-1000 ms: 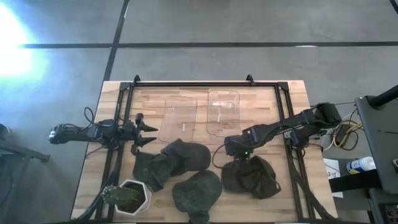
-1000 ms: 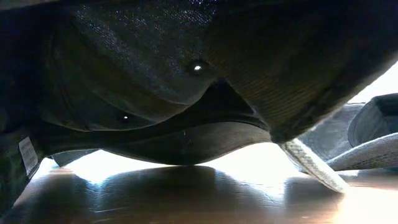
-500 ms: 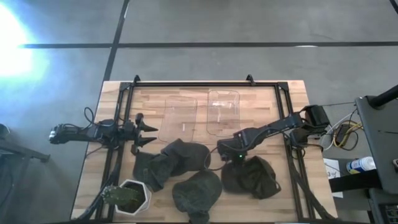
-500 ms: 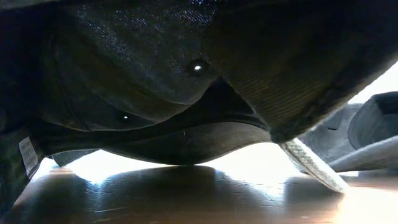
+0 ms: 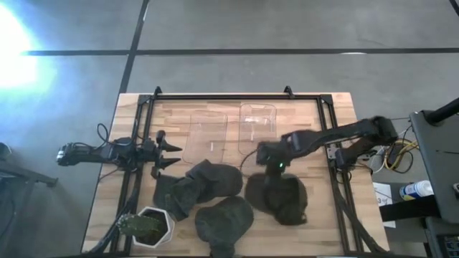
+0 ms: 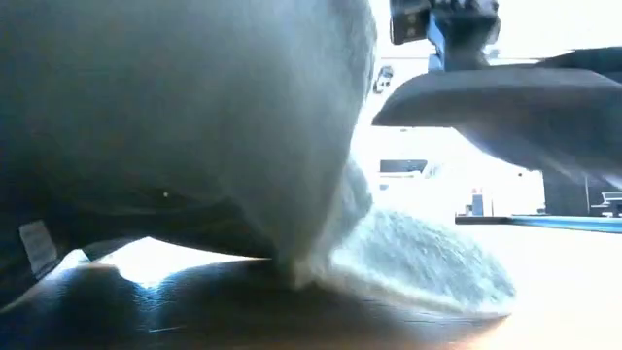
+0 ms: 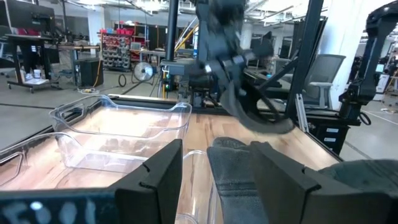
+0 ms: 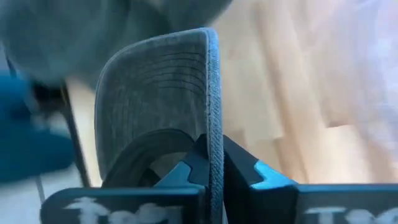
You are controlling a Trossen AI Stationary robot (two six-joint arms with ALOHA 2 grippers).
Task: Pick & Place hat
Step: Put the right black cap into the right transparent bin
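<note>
Three dark green hats are on the wooden table. One hat [image 5: 197, 185] lies left of centre and another [image 5: 224, 221] by the near edge. The third hat [image 5: 278, 195] hangs under my right gripper [image 5: 267, 159], which is shut on it; the low view shows this hat [image 6: 505, 97] raised off the table. My left gripper [image 5: 172, 154] waits open at the table's left side, touching nothing. Two clear bins [image 5: 257, 129] stand at the far middle. My right gripper pinches the hat's brim at its edge [image 8: 213, 134] between its two fingers, and the brim stands edgewise in the gap. The fingers come from above, pointing down. The hat [image 7: 249, 109] hangs below them, lifted clear of the table.
A potted plant in a white pot [image 5: 147, 227] stands at the near left corner. A black frame [image 5: 237, 95] runs along the far edge and down both sides of the table. Bare wood [image 5: 315, 136] lies right of the bins.
My right gripper has shut on the right hat's brim and risen, moving a little toward the far edge. The hat has come up off the table and shifted toward the table's left. The hat by the near edge has shifted slightly.
</note>
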